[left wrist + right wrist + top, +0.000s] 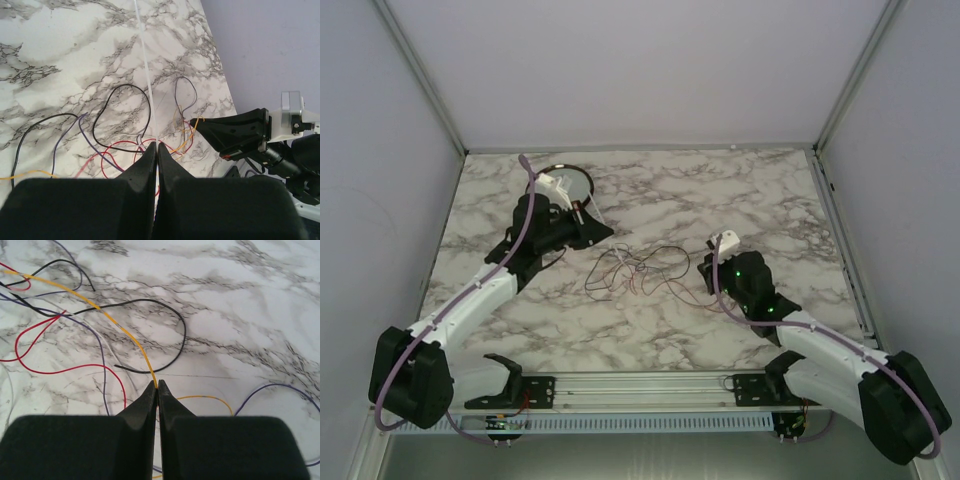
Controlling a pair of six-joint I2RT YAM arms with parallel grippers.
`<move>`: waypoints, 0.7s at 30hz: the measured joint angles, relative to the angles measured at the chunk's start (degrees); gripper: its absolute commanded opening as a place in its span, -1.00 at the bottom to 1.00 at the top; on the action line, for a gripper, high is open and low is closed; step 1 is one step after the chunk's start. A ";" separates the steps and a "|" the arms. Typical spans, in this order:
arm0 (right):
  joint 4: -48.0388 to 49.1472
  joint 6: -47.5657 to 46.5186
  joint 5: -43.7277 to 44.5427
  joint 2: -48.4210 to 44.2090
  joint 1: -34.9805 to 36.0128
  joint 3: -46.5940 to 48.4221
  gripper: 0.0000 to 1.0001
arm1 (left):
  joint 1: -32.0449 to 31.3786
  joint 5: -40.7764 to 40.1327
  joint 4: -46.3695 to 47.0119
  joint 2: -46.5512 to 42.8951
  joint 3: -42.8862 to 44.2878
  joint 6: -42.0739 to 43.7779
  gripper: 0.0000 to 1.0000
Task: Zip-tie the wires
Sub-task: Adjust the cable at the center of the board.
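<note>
The wires (635,270) lie in a loose tangle of red, black, purple and yellow strands on the marble table between the two arms. My left gripper (608,233) sits just left of the tangle. In the left wrist view it (155,144) is shut on a thin white zip tie (148,80) that runs straight out from the jaws over the wires (120,145). My right gripper (704,263) is at the tangle's right edge. In the right wrist view it (157,385) is shut on a yellow wire (120,330). The left wrist view also shows the right gripper (192,121) pinching that strand.
A round dark-rimmed dish (575,168) stands behind the left gripper at the back left of the table (750,190). Grey enclosure walls close in the left, back and right sides. A metal rail (650,385) with the arm bases runs along the near edge.
</note>
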 measured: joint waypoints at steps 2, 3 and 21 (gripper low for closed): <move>-0.55 0.92 0.52 -1.68 -1.09 -0.83 -1.00 | 0.28 -0.02 -0.24 -0.24 0.00 0.09 -1.00; -0.79 1.42 0.63 -2.40 -1.60 -1.16 -1.00 | 0.44 -0.02 -0.39 -0.39 0.00 0.20 -1.00; -1.29 4.33 -1.01 -2.91 -4.28 -2.05 -1.00 | 1.46 -0.02 -0.96 -1.25 0.00 0.35 -1.00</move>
